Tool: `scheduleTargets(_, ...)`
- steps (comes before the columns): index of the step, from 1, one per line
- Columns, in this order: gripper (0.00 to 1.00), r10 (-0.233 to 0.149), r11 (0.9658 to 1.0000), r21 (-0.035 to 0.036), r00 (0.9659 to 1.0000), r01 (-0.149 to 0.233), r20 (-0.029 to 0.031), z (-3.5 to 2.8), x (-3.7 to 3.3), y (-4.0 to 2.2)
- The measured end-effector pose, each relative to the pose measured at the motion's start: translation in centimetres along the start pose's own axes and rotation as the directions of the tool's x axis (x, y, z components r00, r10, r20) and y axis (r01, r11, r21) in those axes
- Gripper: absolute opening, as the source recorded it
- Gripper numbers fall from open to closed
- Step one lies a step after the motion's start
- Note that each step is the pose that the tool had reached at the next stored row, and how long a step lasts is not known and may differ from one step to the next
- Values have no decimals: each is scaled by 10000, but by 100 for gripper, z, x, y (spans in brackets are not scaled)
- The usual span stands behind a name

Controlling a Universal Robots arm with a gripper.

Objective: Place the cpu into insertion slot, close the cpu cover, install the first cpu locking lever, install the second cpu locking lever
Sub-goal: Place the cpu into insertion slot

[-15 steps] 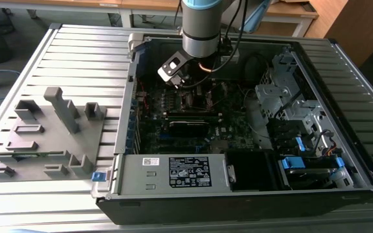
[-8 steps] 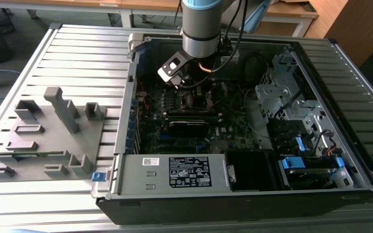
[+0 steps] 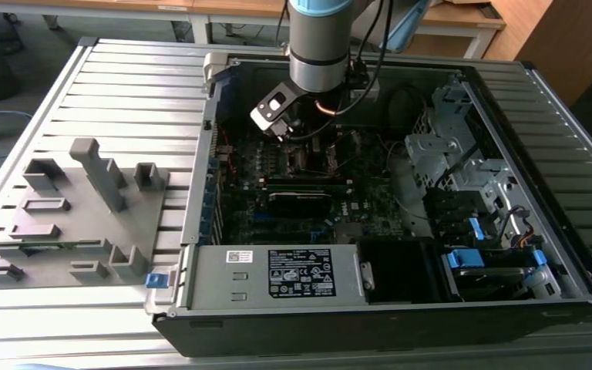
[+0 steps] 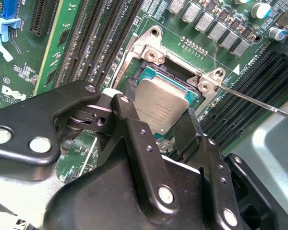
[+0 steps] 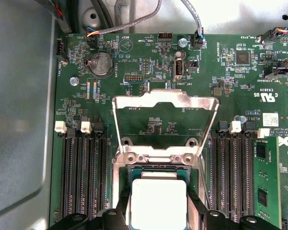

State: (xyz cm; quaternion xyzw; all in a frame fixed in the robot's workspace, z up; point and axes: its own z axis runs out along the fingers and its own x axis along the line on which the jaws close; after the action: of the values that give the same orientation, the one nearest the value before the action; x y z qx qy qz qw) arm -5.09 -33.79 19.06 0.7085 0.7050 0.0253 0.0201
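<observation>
My gripper hangs inside the open computer case over the dark green motherboard. In both wrist views its fingers flank the cpu, a flat grey square chip, and press on two opposite edges. The cpu sits right over the insertion slot, whose dark contact area shows along one side of the chip. The cpu cover, a silver frame with a window, stands swung open beyond the slot on its hinge. A thin wire locking lever sticks out sideways, unlatched.
Black memory slots run along both sides of the socket. The case holds a power supply, a drive cage and cables. A grey fixture block stands on the slatted table at the exterior view's left.
</observation>
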Motion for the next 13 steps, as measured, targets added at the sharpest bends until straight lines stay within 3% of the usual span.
scheduleTargets(13,55,1,10000,0,10000,-1,-2,-7,0,0)
